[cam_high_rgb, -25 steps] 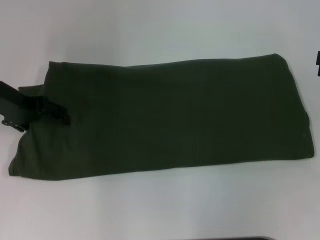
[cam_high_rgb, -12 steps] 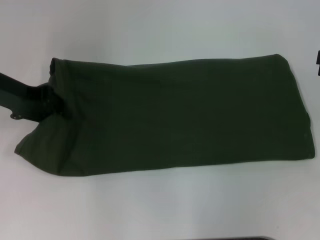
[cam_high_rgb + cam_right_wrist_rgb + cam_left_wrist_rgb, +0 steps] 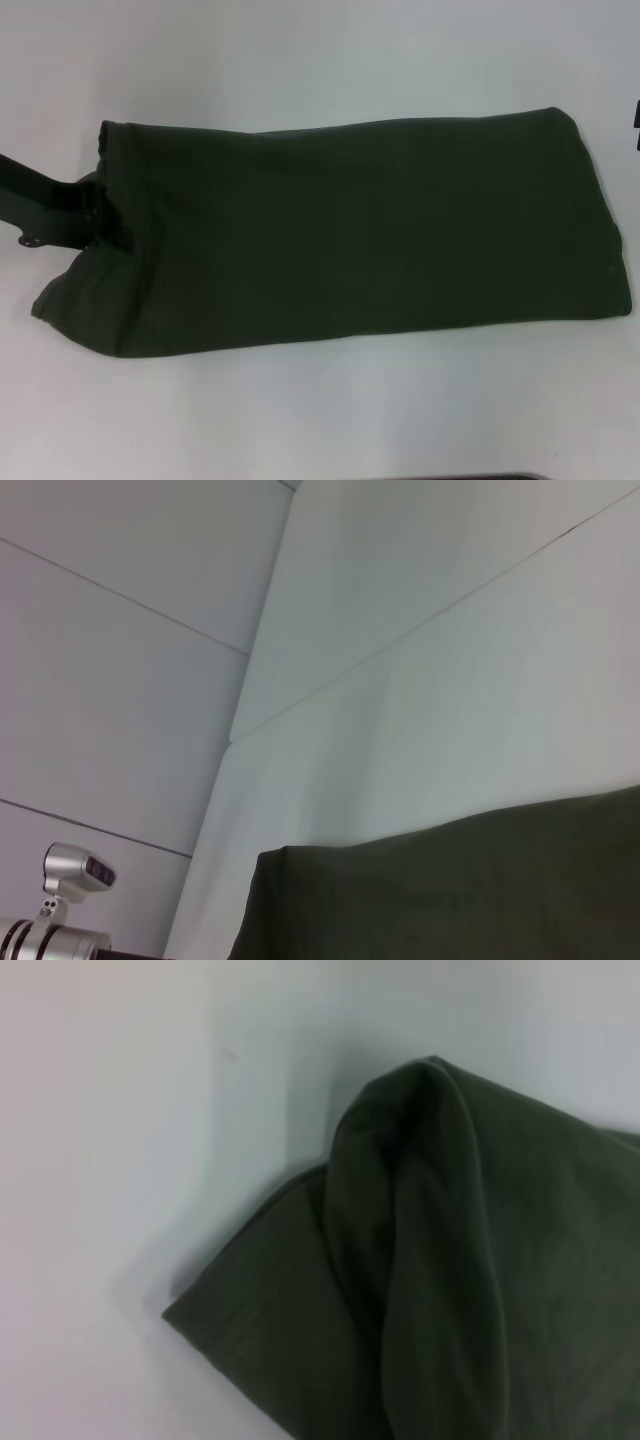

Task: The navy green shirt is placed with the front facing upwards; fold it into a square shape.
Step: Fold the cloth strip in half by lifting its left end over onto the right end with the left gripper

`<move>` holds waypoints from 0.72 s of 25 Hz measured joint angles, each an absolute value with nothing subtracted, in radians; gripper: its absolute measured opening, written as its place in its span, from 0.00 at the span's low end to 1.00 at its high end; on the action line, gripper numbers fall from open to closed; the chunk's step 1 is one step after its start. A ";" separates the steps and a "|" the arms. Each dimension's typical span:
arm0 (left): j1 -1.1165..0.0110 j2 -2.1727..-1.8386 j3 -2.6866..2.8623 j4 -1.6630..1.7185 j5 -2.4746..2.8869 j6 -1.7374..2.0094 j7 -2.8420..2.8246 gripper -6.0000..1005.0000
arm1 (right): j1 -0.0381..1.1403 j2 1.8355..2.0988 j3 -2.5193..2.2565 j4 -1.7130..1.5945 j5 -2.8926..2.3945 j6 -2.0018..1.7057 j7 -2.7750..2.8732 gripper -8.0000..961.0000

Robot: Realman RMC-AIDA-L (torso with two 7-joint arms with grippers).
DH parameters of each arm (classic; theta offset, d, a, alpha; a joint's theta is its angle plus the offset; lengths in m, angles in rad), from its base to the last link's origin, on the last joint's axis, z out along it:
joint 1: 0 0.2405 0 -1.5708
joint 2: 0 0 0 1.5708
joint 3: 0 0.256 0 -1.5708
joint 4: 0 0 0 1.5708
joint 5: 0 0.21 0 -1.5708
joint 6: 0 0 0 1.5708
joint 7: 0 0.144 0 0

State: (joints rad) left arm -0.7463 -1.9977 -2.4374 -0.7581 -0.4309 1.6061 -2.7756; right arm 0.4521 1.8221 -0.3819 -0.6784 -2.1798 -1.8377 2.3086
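The navy green shirt, plain side up, lies as a long folded band across the white worktop. The left hand sits at the shirt's left end, apparently pinching the bunched, raised edge there, though its fingers are hard to make out. The crosswise fold seems under way; next, that end needs carrying over toward the shirt's right end.

Left claw at shirt's edge
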 joint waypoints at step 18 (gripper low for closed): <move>-0.725 -1.991 -2.438 -0.810 -0.431 1.662 -2.736 0.10 | 0.450 1.821 -0.382 -0.675 -2.180 -1.838 2.309 0.69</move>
State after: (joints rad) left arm -0.7247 -1.9907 -2.4383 -0.8096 -0.4315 1.6616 -2.7362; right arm 0.4503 1.8205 -0.3819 -0.6748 -2.1797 -1.8376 2.3095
